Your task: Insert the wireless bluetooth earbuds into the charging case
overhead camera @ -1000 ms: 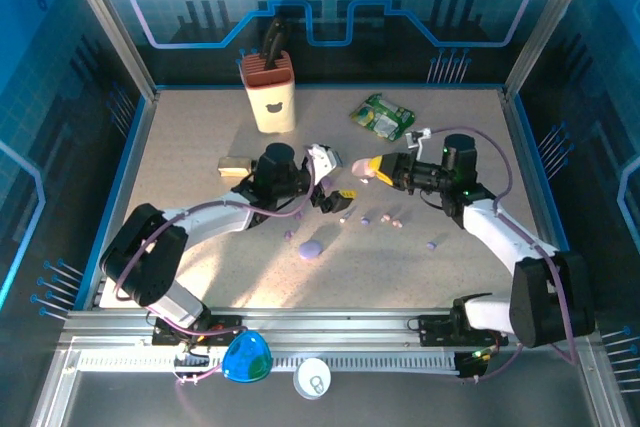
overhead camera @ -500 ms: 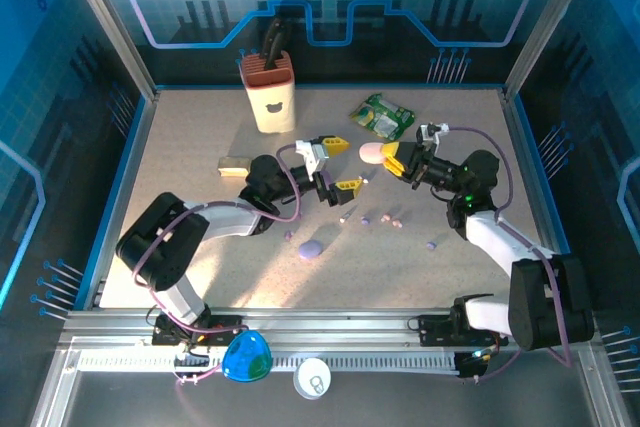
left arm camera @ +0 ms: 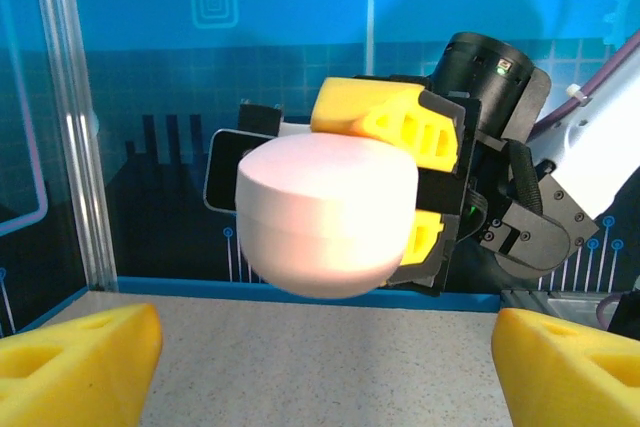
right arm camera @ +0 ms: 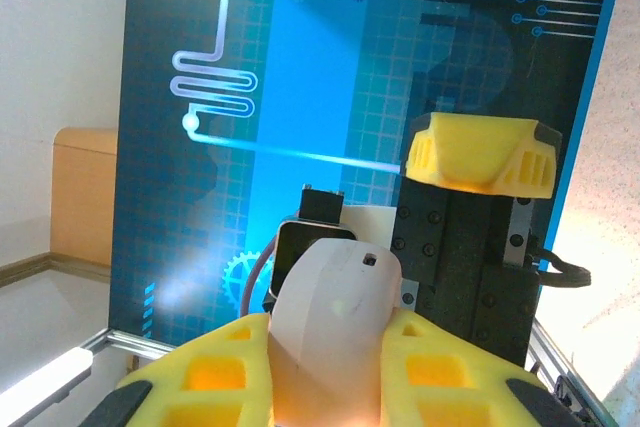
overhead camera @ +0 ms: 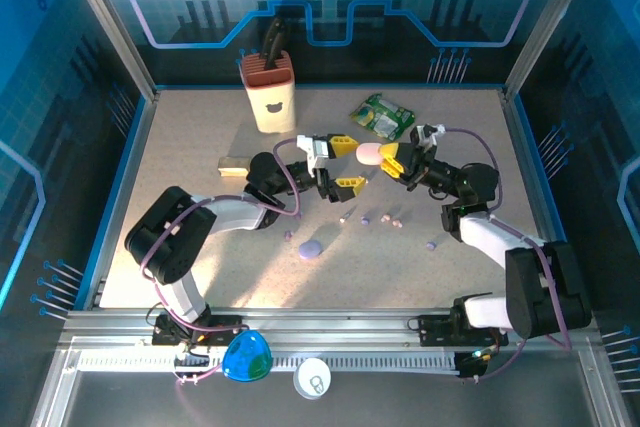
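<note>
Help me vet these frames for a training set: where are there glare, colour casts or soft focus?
Top external: sharp but blue-tinted, with a bright pool on the table and soft shadows. Left wrist: the charging case is crisp, the near yellow fingertips soft. Right wrist: the case sits close, glowing warm pink; the strip at the right edge is blown out.
</note>
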